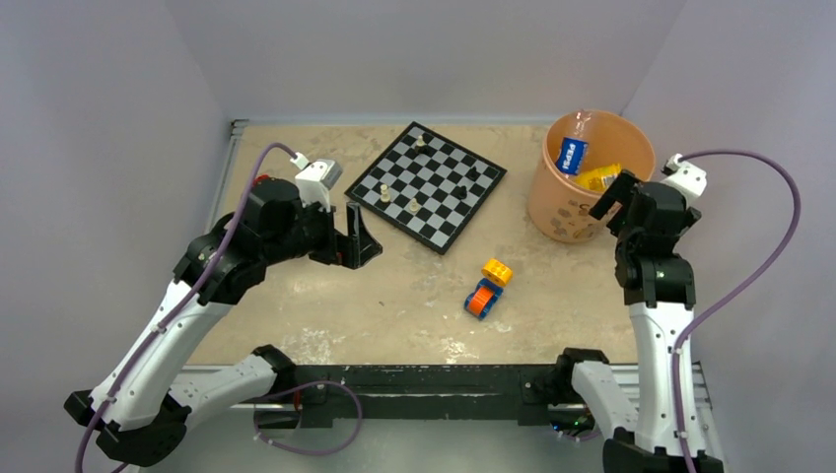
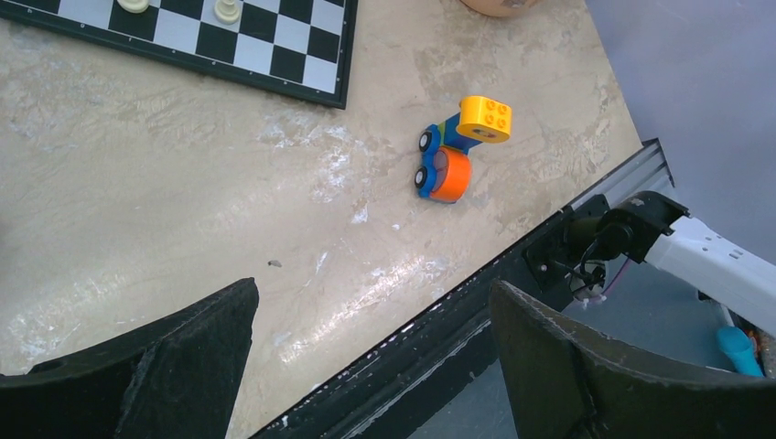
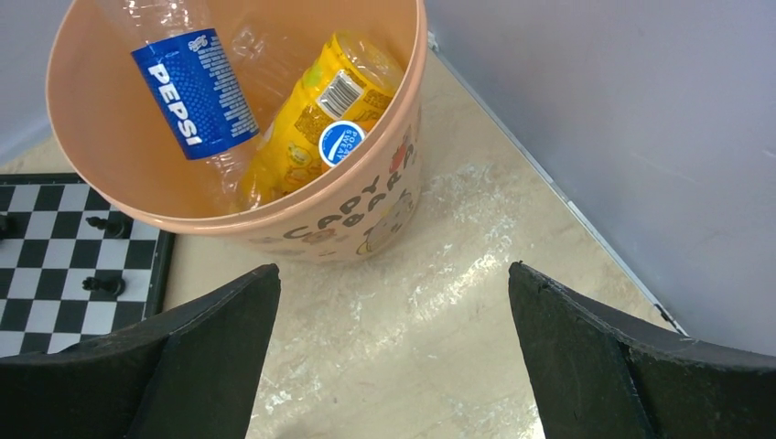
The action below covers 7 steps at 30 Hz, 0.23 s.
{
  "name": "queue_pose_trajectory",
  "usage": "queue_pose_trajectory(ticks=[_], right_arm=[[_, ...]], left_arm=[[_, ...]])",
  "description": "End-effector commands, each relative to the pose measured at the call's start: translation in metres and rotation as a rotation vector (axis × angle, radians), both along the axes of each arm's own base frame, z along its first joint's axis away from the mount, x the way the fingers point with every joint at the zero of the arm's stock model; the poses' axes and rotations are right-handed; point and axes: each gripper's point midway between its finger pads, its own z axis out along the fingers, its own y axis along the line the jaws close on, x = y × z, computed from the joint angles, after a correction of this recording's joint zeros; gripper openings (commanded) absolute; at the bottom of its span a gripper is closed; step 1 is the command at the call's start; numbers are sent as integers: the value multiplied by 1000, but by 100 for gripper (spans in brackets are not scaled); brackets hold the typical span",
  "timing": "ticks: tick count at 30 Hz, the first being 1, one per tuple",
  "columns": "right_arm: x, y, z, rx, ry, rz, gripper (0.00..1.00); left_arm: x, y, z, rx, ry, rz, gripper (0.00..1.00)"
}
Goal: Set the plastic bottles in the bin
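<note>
The orange bin (image 1: 555, 212) (image 3: 366, 219) stands upright at the far right of the table (image 1: 414, 296), dark printed lettering on its side; inside it lie three of the plastic bottles: a clear Pepsi-labelled bottle (image 1: 572, 154) (image 3: 192, 91) leaning against the far wall, and a yellow bottle (image 1: 598, 176) (image 3: 316, 133) leaning against the right wall, the two close side by side; a third, clear bottle can be made out behind them; the right gripper (image 1: 613, 200) (image 3: 392, 274) hangs just beside the bin on its near right side, its jaws wide apart and holding nothing, and its wrist camera looks past the fingers (image 3: 201, 357) down into the bin's mouth; the left gripper (image 1: 361, 242) (image 2: 371, 293) is over the left half of the table, near the nearest corner of the chessboard (image 1: 427, 184) (image 2: 274, 64) (image 3: 55, 274), its jaws likewise spread wide with only bare tabletop between them; the chessboard lies flat and turned cornerwise at the middle of the far side, just left of the bin and apart from it, with a few chess pieces (image 1: 384, 193) (image 3: 103, 285) scattered on its squares; an orange, blue and yellow toy block car (image 1: 487, 287) (image 2: 453, 151) lies on the table nearer the arms, between the chessboard and the front edge, apart from both grippers and from the bin
</note>
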Motion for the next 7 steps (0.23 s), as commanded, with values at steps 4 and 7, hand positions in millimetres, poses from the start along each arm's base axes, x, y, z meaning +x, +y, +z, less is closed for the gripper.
queue_pose_trajectory(ticks=[4, 7], right_arm=[[3, 1, 9, 25, -51, -7, 99], [2, 2, 9, 31, -58, -11, 99]], left_arm=[[1, -4, 2, -17, -10, -22, 100], [1, -4, 0, -16, -3, -20, 100]])
